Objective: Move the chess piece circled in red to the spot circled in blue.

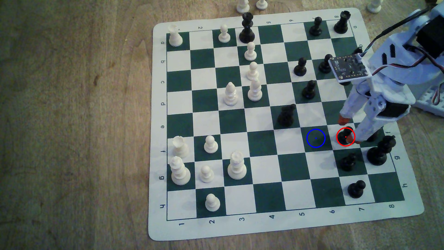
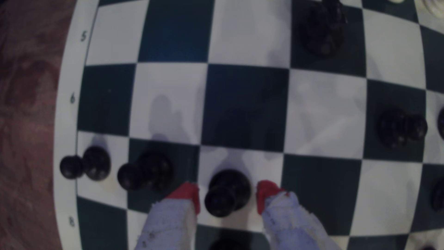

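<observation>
The chess piece circled in red [image 1: 345, 136] is a small black pawn on a white square near the board's edge on the exterior view's right. My gripper [image 1: 349, 131] is lowered over it and open. In the wrist view the pawn [image 2: 228, 190] stands between the red fingertips [image 2: 189, 193], with a small gap on each side. The spot circled in blue [image 1: 316, 138] is the bare dark green square just to the pawn's left in the exterior view. In the wrist view that dark square [image 2: 243, 108] lies straight beyond the pawn.
A black knight [image 1: 286, 117] stands up and left of the blue spot. A black pawn [image 1: 348, 162] and a tall black piece [image 1: 380, 151] stand close below my gripper. Another black pawn [image 1: 310, 90] is farther up. White pieces fill the board's left half [image 1: 235, 165].
</observation>
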{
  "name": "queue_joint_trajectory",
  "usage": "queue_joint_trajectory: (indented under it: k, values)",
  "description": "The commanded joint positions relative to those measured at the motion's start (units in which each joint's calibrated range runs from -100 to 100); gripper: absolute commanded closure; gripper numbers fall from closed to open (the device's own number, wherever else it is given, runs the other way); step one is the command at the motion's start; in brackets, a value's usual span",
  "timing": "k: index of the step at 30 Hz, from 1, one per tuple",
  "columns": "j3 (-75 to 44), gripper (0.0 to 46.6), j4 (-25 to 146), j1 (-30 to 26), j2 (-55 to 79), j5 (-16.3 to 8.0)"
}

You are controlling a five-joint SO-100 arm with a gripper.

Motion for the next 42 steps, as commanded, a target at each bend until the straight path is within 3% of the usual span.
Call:
queue_joint_trajectory:
  k: [1, 9, 14, 21, 31, 42]
  values:
    - [-0.9, 35.8, -1.0, -0.3, 0.1, -0.1]
    - [-1.2, 39.3, -1.0, -0.9, 2.2, -0.2]
    - [-1.2, 46.4, -1.1, -1.3, 2.3, -0.2]
    - [-2.3, 46.4, -0.2, -1.4, 1.2, -0.2]
    - [-16.5, 46.4, 6.1, -0.8, 0.8, 0.0]
    - [-20.6, 46.4, -0.9, 3.9, 14.4, 1.7]
